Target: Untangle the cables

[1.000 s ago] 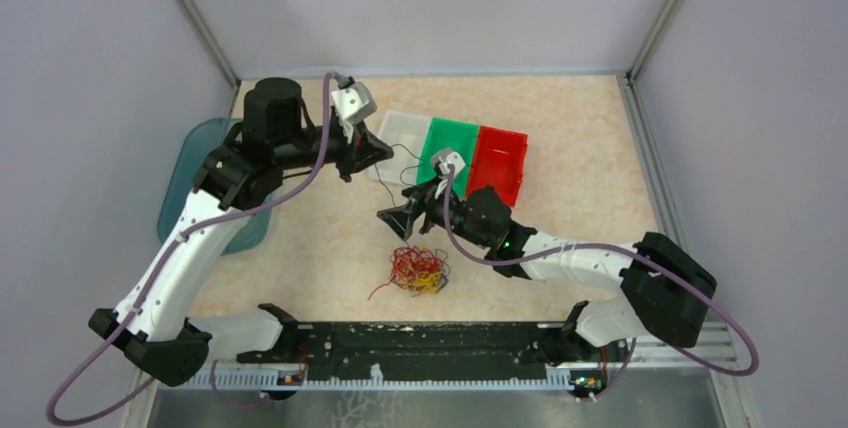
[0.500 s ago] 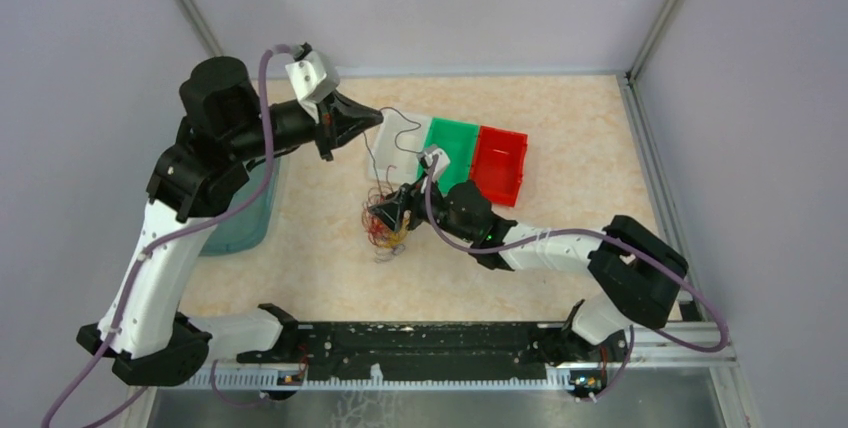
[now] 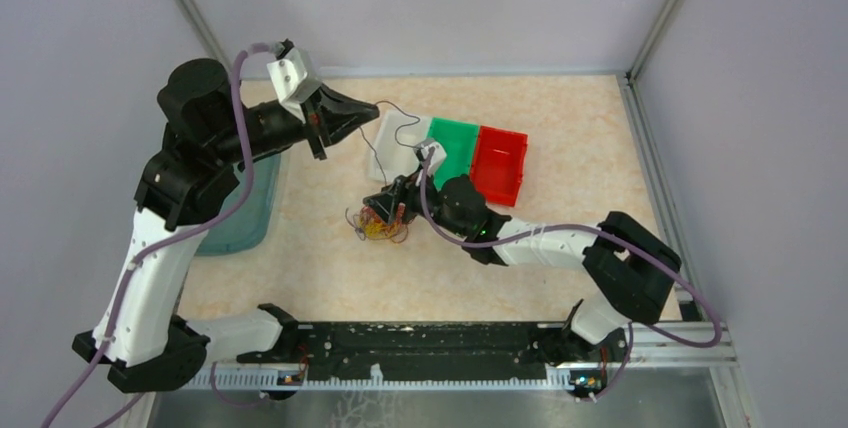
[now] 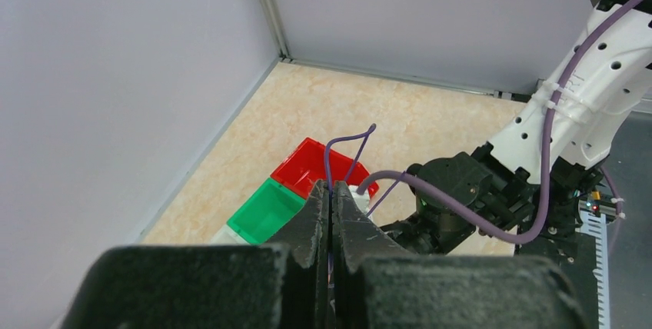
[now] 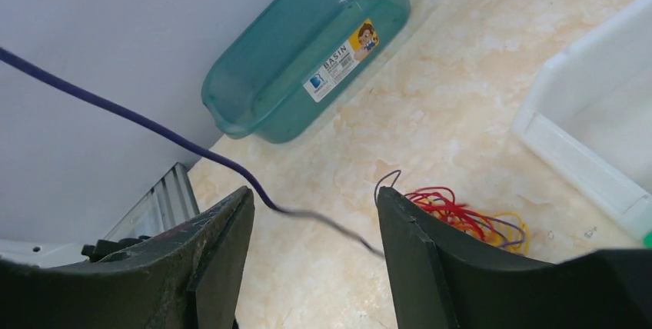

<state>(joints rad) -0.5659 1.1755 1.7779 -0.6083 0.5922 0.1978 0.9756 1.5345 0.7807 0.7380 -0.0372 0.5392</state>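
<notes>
Nearest, above the beige marbled desk (image 3: pixel 300 278), the cables (image 3: pixel 377 231) hang bunched beneath the right fingers (image 3: pixel 378 210), which stand apart. Only their wrist view shows a dark strand (image 5: pixel 192 148) crossing the gap. Farther back, the left fingers (image 3: pixel 365 108), up off the desk, are pinched together on that strand. Beyond stand white, green and red bins (image 3: pixel 455 130), a teal basin (image 5: pixel 307 75) leftward, then grey walls (image 3: pixel 430 8).
</notes>
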